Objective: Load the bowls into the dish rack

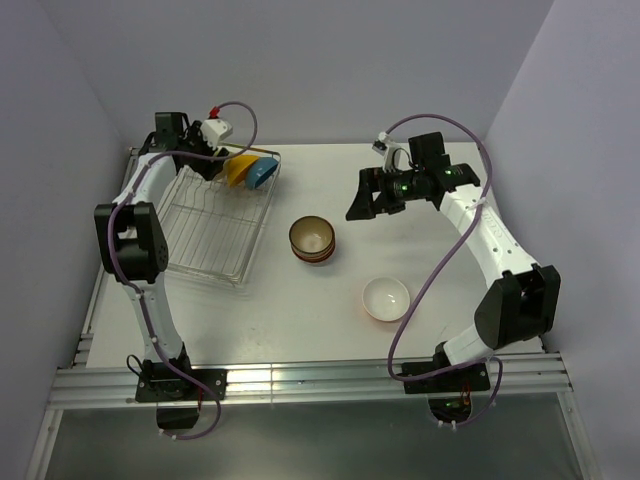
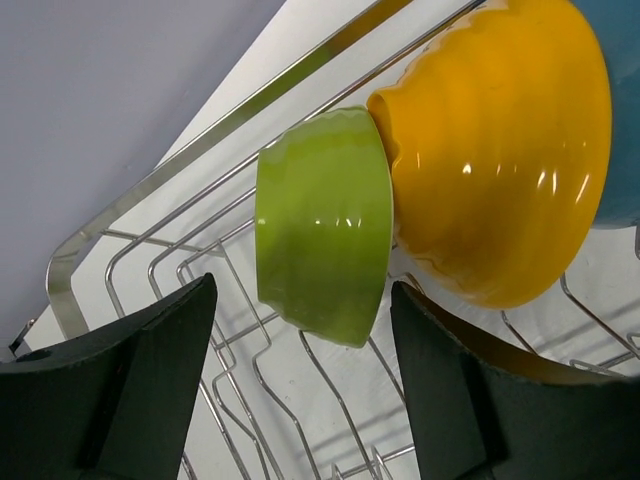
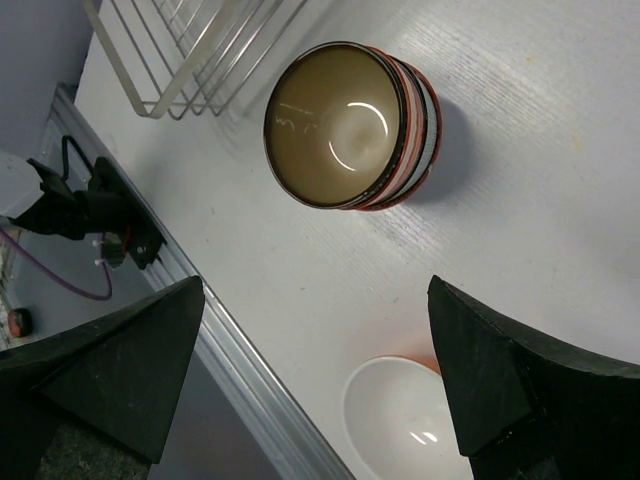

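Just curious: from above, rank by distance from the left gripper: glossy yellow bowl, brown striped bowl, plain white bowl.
1. Glossy yellow bowl, in the wire rack beside the left gripper.
2. Brown striped bowl, mid-table.
3. Plain white bowl, front right.

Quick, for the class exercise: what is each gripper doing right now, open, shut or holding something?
Left gripper: open, fingers either side of the green bowl, not gripping it.
Right gripper: open, empty.

1. Dish rack (image 2: pixel 250 100): polished silver metal wire, mirror-bright.
2. Green bowl (image 2: pixel 320 225) and yellow-orange bowl (image 2: pixel 500 150): glossy glaze, faintly ribbed.
3. Striped bowl (image 3: pixel 335 125): shiny glazed inside.
4. White bowl (image 3: pixel 400 410): smooth, glossy.
5. Bench (image 3: pixel 520 180): matt white, finely grained.
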Available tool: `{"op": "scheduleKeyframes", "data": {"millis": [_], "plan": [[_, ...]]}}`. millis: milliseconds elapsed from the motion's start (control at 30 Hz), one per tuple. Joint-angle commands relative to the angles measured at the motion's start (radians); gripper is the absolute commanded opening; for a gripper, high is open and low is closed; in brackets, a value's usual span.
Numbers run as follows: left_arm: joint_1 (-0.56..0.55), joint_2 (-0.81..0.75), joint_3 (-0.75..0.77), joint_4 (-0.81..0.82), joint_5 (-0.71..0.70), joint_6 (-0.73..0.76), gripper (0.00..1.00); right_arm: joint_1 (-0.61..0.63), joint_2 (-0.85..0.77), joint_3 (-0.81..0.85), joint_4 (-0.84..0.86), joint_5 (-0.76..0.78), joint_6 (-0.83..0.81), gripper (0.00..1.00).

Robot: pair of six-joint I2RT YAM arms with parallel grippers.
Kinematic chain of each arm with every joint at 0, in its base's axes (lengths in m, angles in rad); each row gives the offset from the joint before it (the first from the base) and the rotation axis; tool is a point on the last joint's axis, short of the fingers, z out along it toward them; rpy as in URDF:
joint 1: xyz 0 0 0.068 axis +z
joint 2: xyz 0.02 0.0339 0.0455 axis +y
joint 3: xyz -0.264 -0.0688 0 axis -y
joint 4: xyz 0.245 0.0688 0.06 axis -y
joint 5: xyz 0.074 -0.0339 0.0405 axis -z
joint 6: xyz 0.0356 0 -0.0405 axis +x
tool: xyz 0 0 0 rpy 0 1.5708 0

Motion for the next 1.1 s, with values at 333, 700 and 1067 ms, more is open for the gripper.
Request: {"op": "scheduleKeyframes", "data": {"millis": [333, 700, 1067], "plan": [[0.028, -0.339, -0.055, -0.036, -0.018, -0.168, 1.0, -0.01, -0.079, -0.031, -0.268, 0.257, -0.308, 1.0], [0.071, -0.701, -0.357, -0.03, 0.35, -0.516, 1.0, -0.01, -0.053, -0.2, -0.242, 0.338, -0.408, 1.0], [0.063, -0.947, -0.607, 0.088, 0.445, -0.62, 0.99, -0.009, 0.037, -0.369, -0.135, 0.39, -0.455, 0.9]]}}
